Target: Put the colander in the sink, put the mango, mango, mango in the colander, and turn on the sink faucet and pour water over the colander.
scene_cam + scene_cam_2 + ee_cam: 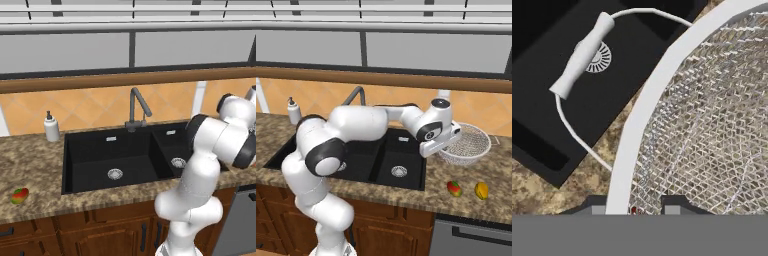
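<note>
hand (632, 209): two dark fingers held apart around the white rim of the colander, one tip on each side of it
colander (472, 145): round silvery-white mesh metal bowl, on the speckled brown granite desk (466, 172), hand at its sink-side rim; one wire handle with a white grip juts over the small basin
sink (112, 155): matte black double-basin, just beside the hand
mangos: two small red-yellow ovals (454, 188) (481, 190) on the desk near the hand, in front of the colander; a third (19, 196) far off beyond the large basin
faucet (137, 107): dark grey arched spout behind the sink, seemingly dry
</note>
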